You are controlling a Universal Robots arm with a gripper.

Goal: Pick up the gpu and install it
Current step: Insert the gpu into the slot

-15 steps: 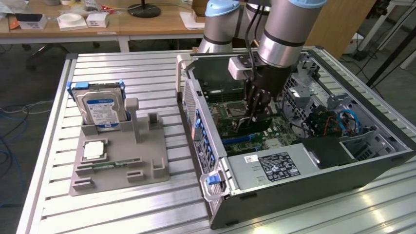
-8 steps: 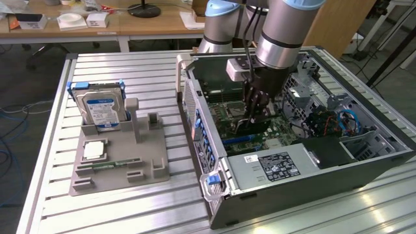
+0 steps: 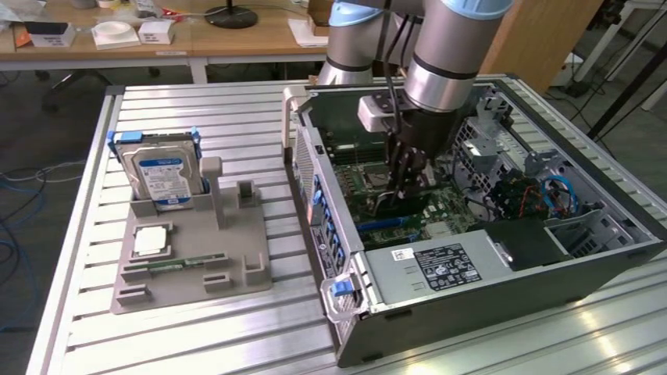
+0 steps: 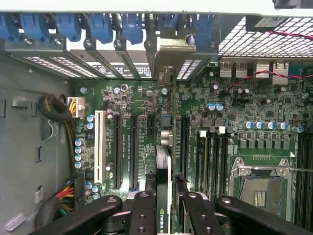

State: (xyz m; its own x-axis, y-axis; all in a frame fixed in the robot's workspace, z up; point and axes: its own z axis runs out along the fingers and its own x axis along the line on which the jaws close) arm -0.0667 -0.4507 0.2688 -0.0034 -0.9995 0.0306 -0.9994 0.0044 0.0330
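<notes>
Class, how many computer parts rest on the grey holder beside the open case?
3: the hard drive upright at the far end of the grey holder, a square silver chip flat in its middle, a green memory stick just in front. None looks hidden.

- This is a robot lab, a room where people build and test things.
- A big robot arm [image 3: 443, 62] reaches into an open computer [image 3: 469, 320]. Its gripper [image 3: 404, 186] holds a gpu [image 4: 164, 215] over the green board inside.
- The computer lies on its side on a metal table [image 3: 187, 336] with long grooves.
- A gray holder [image 3: 193, 266] on the table keeps spare parts, like a hard drive [image 3: 165, 173].
- Behind the table stand wood desks [image 3: 240, 39] with small boxes [image 3: 50, 33] and a round black stand [image 3: 231, 16].
- Loose cables [image 3: 26, 180] lie on the floor.
</notes>
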